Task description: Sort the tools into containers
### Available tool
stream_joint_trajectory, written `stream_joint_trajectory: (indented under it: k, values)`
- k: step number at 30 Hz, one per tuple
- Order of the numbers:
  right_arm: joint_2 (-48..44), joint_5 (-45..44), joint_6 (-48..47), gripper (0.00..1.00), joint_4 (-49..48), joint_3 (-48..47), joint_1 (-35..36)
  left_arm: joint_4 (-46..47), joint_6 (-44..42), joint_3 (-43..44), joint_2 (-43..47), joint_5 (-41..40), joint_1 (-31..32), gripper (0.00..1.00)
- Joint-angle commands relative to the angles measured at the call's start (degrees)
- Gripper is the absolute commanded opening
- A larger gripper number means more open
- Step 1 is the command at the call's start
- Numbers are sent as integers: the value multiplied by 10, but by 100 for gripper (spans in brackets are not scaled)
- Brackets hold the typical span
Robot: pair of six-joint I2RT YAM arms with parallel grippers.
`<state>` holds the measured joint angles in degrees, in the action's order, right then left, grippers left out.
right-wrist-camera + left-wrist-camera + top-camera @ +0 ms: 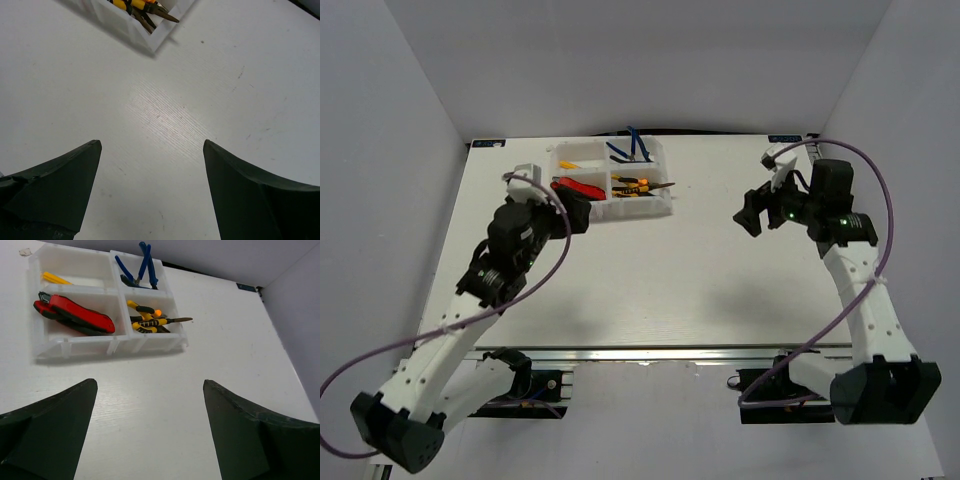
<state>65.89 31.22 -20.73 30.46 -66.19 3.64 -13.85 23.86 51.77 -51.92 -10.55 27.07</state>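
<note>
The white organiser tray (642, 211) stands at the back centre of the table. In the left wrist view its compartments (115, 345) hold red-and-black cutters (75, 315), yellow-and-black pliers (147, 320), blue-handled pliers (145, 267) and a yellow screwdriver (55, 278). My left gripper (580, 212) is open and empty just in front of the tray's left side; its jaws (150, 385) stand wide over bare table. My right gripper (752, 216) is open and empty to the right of the tray, over bare table (151, 144). The tray corner (150, 42) with the pliers (137, 7) shows at the top of the right wrist view.
White walls enclose the table on the left, back and right. A small white camera housing sits on my left wrist. Purple cables loop from both arms. The table's near edge is a metal rail (650, 352).
</note>
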Motion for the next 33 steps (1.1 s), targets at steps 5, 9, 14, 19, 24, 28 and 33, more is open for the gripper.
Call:
stream_joint_trajectory:
  k: [5, 9, 14, 19, 24, 28, 33]
  values:
    - [-110, -98, 85, 89, -31, 62, -3, -16, 43, -59, 112, -14, -2, 98]
    - [-125, -138, 119, 89, -3, 52, -3, -13, 42, -62, 119, -5, -2, 98]
    - [-124, -171, 135, 89, 41, 37, -3, -9, 49, -56, 109, 10, -2, 98]
    - [-142, -191, 142, 89, 26, 56, -3, -7, 57, -55, 107, 18, -2, 98]
    - [-167, -192, 155, 89, -1, 85, -3, 0, 65, -62, 117, 16, -2, 98]
    - [-179, -189, 157, 89, -15, 103, -3, 0, 76, -71, 125, 11, -2, 98]
    - [-179, -181, 157, 89, -18, 111, -3, -1, 79, -76, 130, 5, -2, 98]
